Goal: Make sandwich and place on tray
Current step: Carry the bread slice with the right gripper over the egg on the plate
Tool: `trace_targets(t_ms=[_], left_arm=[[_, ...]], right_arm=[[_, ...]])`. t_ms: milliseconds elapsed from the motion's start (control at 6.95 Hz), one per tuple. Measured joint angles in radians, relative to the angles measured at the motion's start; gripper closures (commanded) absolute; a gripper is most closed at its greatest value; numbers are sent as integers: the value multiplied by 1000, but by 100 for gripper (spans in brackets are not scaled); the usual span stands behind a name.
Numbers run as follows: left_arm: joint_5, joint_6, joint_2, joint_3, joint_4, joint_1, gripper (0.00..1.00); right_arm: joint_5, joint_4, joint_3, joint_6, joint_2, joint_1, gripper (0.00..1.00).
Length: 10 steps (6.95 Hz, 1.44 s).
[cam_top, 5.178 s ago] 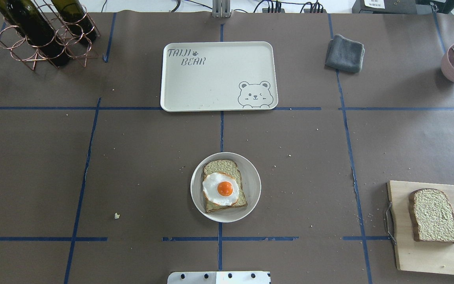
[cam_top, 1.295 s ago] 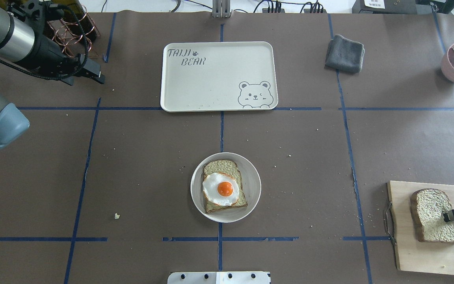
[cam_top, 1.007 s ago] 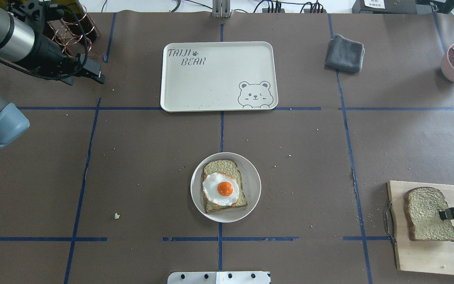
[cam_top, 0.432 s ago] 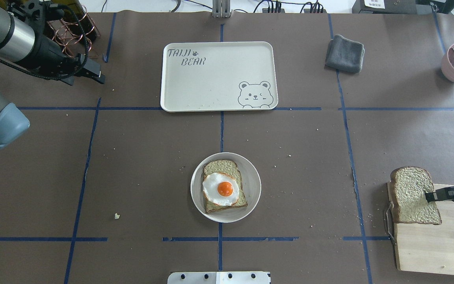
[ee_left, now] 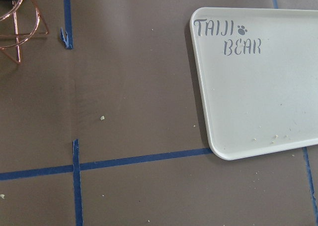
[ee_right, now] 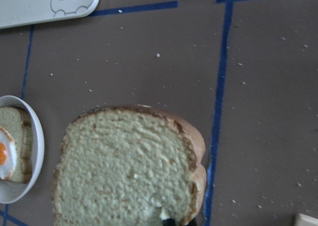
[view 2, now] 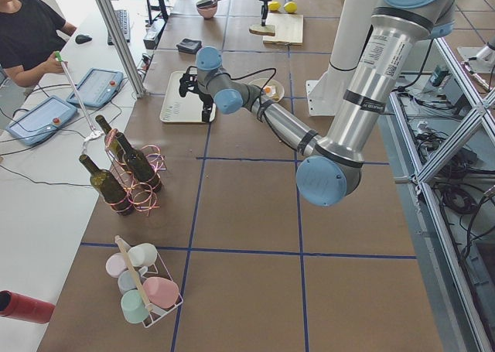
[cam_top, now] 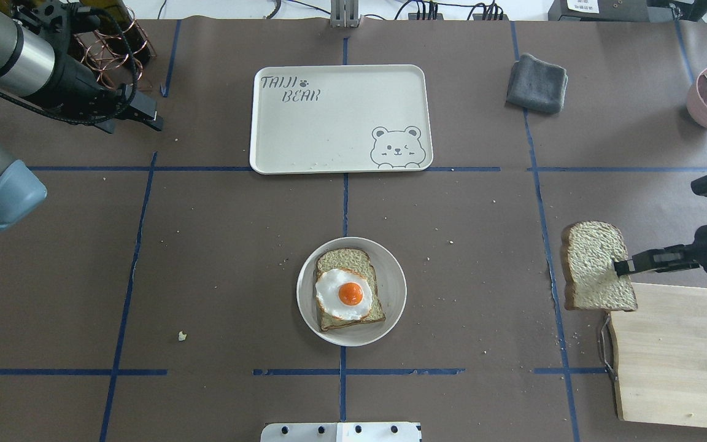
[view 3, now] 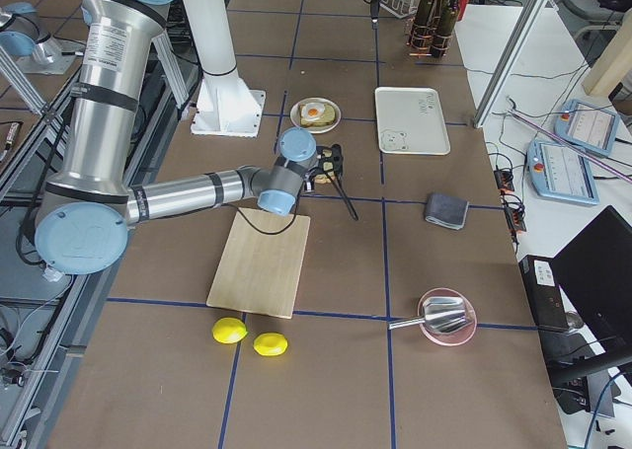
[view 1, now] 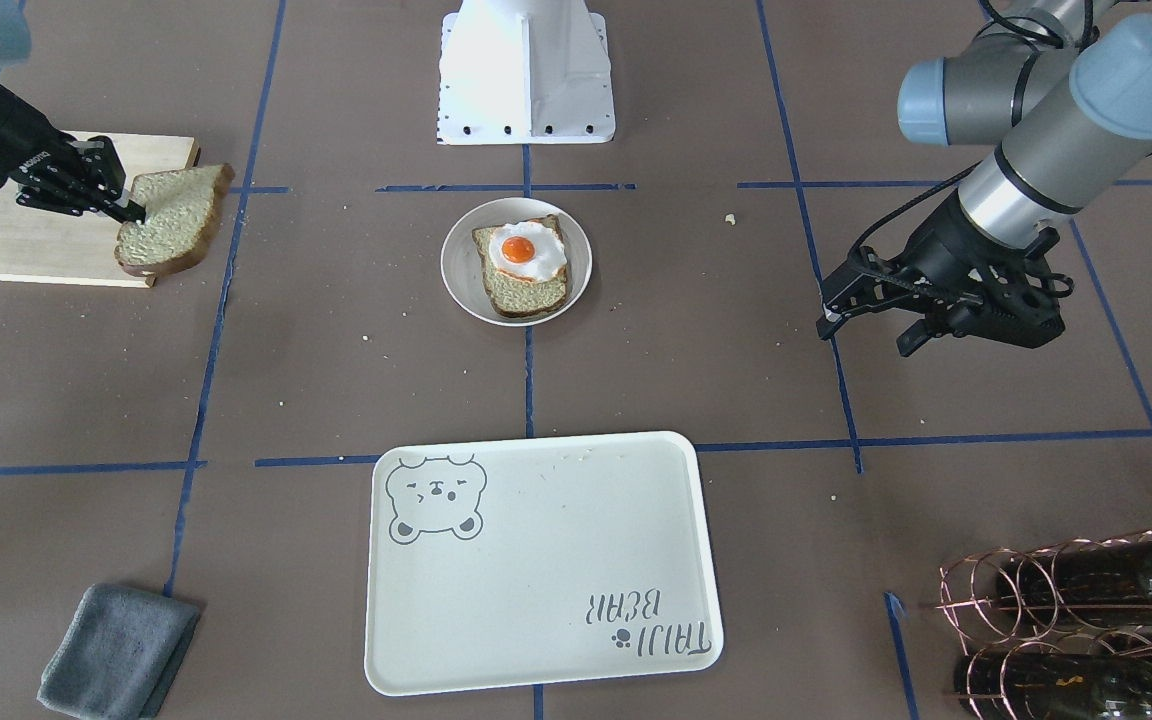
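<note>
The brown paper-covered table (cam_top: 206,245) is carrying everything, and both arms are reaching over it. The left arm is coming in with its elbow bent, holding its wrist low and pointing the left jaws toward the one cream TAIJI BEAR tray (cam_top: 329,123). That tray is lying ahead of the left jaws and apart from them. The left jaws are spread wide open.

The right arm is stretching in almost level, its jaws aiming toward the middle of the table. The one pale wooden cutting board (cam_top: 679,356) is lying just beneath and behind the right jaws. The one round white plate (cam_top: 393,288) is sitting well ahead of them, out of reach.

Two bread slices are showing. The right jaws are pinching the loose bread slice (cam_top: 593,264) by its long side edge and holding it roughly flat. It is hanging over the board's corner on the plate's side. The other bread slice (cam_top: 344,259) is lying on the plate, far ahead of the right jaws. It is carrying the one fried egg (cam_top: 341,294), which has no bread over it.

Two lemons (view 3: 229,331) are lying well behind the right jaws, past the board.
</note>
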Motion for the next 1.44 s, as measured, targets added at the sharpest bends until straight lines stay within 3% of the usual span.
trace_targets(t_ms=[432,719,1007,1438], left_arm=[[-1,-3,2,-3,0,1,0],[-2,-3,2,0,0,1,0],[-2,-4,-1,0,0,1,0],[-2,-3,-2,0,0,2,0]], right_arm=[[-33,-379,-14,76,396,-103,100],[-192,-524,-81,107,578,-263,100],[-287,-547,-150,121,644,-353,100],[-334,-550,-198,124,671,-406,100]])
